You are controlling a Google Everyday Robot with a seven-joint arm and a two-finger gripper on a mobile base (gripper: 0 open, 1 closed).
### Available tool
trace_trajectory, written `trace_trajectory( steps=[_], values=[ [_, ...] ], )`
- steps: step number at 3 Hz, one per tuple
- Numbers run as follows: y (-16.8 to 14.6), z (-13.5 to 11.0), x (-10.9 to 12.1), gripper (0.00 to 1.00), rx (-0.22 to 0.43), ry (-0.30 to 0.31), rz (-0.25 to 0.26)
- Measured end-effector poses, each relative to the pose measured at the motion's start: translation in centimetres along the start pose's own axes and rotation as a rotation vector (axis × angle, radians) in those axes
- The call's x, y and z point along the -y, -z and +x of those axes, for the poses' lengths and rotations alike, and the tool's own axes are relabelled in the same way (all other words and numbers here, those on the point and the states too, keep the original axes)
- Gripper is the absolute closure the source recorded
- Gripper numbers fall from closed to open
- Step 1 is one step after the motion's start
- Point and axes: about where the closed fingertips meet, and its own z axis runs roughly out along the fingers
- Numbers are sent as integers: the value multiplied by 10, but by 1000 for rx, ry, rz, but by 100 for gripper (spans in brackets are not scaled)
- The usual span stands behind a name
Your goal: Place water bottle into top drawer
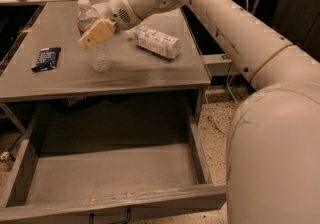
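Note:
A small clear ribbed water bottle point(99, 57) stands upright on the grey table top point(150, 70), left of centre. My gripper point(98, 33) is at the bottle's middle; its cap and neck show above. The top drawer point(115, 201) is pulled wide open below the table's front edge. Its inside is bare, and its black wire handle point(110, 216) shows at the bottom edge. My white arm reaches in from the right.
The clear bottle's white cap point(86, 16) shows just above the gripper. A can with a white-and-blue label point(157, 42) lies on its side to the right. A dark blue packet point(46, 59) lies at the table's left. Cables hang at the right.

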Motion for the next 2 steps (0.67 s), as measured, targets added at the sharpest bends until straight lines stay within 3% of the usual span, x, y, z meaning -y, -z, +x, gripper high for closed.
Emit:
trace_trajectory(
  steps=[2],
  values=[
    [0, 0, 0, 88, 0, 0, 0]
  ],
)
